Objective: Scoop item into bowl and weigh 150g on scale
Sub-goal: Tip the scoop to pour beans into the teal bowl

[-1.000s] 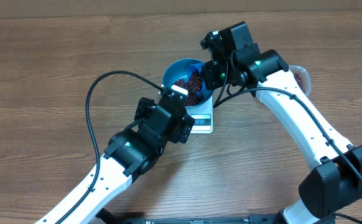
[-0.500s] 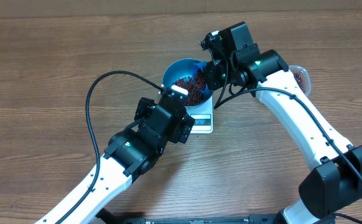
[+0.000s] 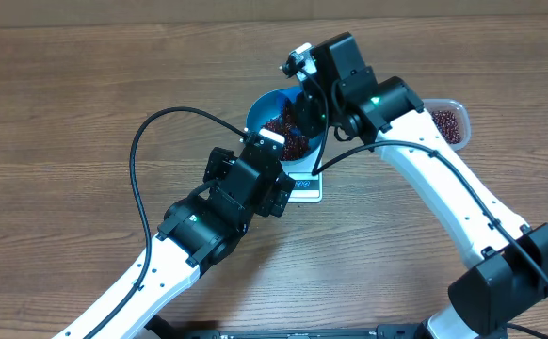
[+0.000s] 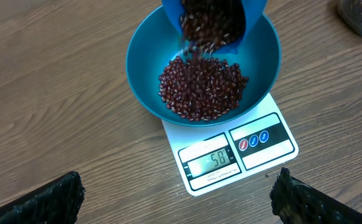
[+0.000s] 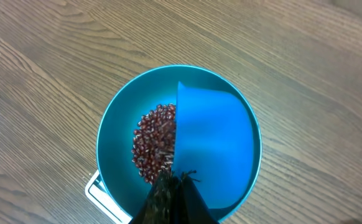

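Note:
The blue bowl (image 4: pixel 142 59) stands on the white scale (image 4: pixel 279 147), whose display reads 58. A heap of dark red-brown beans (image 4: pixel 201 88) lies in the bowl. My right gripper (image 5: pixel 178 178) is shut on the handle of a blue scoop (image 5: pixel 215 146), tilted over the bowl, and beans (image 4: pixel 207 28) spill from it. From above, the right gripper (image 3: pixel 308 111) hangs over the bowl's (image 3: pixel 259 106) far right side. My left gripper (image 4: pixel 178 204) stands open and empty just in front of the scale, well above the table.
A clear tub (image 3: pixel 449 122) with more beans sits to the right of the bowl, behind the right arm. The left arm (image 3: pixel 199 226) stretches from the front left toward the scale (image 3: pixel 304 188). Bare wood lies to the left and at the back.
The right arm has swung left over the bowl and tipped the scoop, so beans now pour out. The tub is more uncovered. The left arm has not moved.

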`<state>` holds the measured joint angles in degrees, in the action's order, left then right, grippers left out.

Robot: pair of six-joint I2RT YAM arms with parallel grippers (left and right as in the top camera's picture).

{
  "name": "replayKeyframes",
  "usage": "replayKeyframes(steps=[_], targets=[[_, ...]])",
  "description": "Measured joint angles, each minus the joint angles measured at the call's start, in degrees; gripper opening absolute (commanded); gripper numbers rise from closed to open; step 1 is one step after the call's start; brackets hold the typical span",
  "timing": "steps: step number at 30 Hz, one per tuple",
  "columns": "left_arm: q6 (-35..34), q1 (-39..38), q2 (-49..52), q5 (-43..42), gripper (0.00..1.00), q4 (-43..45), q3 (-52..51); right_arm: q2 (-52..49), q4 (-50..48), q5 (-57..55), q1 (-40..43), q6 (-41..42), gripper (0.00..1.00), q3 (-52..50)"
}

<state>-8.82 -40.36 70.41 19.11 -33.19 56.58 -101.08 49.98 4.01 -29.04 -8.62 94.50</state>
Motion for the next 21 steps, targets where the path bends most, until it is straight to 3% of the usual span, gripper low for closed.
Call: replayKeyframes(steps=[21], targets=[[0.0,0.0,0.0,0.0,1.00,0.0,0.0,0.0,2.4,-6.8,-4.1,-7.3,0.04,0.0]])
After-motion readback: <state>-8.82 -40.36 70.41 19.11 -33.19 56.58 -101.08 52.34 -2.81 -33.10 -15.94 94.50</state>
